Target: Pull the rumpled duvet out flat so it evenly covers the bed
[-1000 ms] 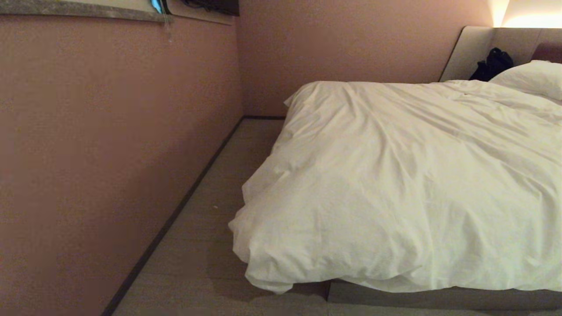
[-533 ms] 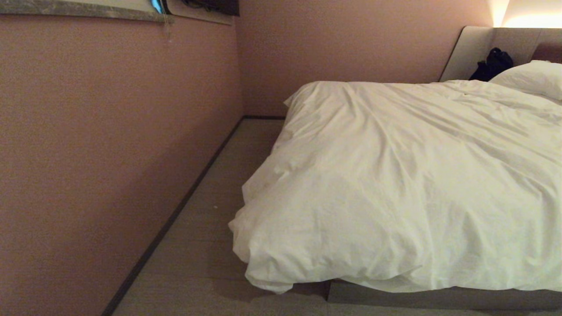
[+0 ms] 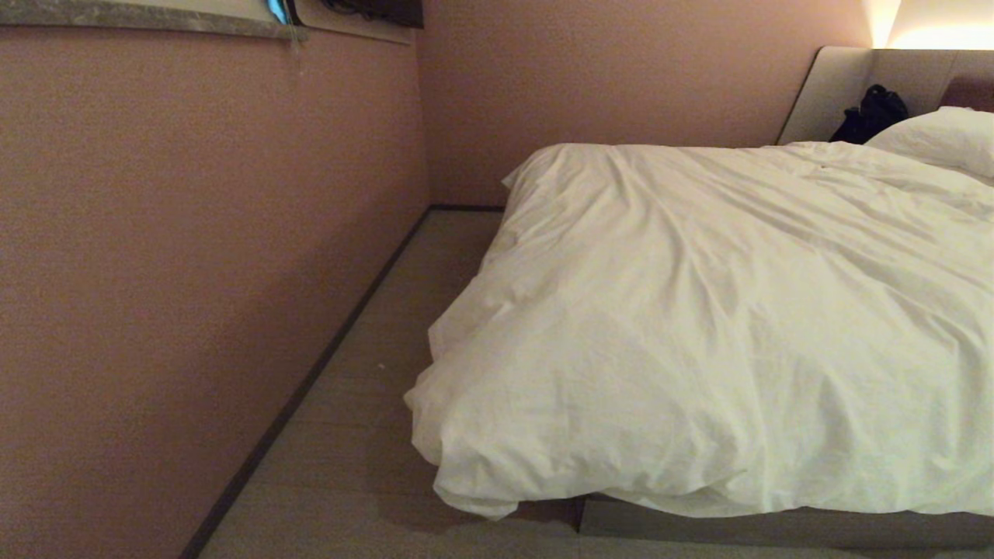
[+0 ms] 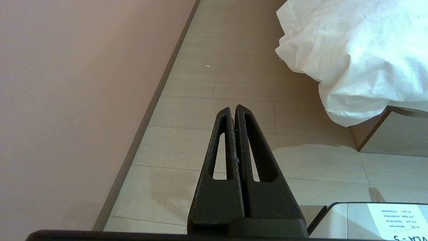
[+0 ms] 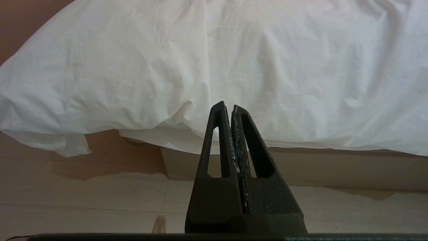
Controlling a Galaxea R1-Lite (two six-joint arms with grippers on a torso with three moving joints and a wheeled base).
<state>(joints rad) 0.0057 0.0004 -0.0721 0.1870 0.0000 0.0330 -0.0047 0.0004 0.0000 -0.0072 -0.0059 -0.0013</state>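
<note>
Matte pinkish-brown wall [image 3: 194,272] fills the left of the head view, edged below by a dark skirting strip and pale wood-grain plank floor [image 3: 349,435]. Right of the floor stands the bed [image 3: 776,529], its grey-beige platform base showing as a flat band beneath the bedding. The duvet [image 3: 699,326] (thick, puffy, white, with creased cotton cover) lies across the mattress; its near left corner bulges past the base corner and hangs over the floor. At far right, a plump white pillow [image 3: 943,136] rests beside a dark bundle [image 3: 870,115] against the padded headboard [image 3: 842,85].

Left gripper [image 4: 233,107]: tapered black slotted fingers pressed together, holding nothing, above the floor, near the overhanging corner. Right gripper [image 5: 226,105]: fingers likewise together, empty, facing the duvet's hanging edge, apart from it.
</note>
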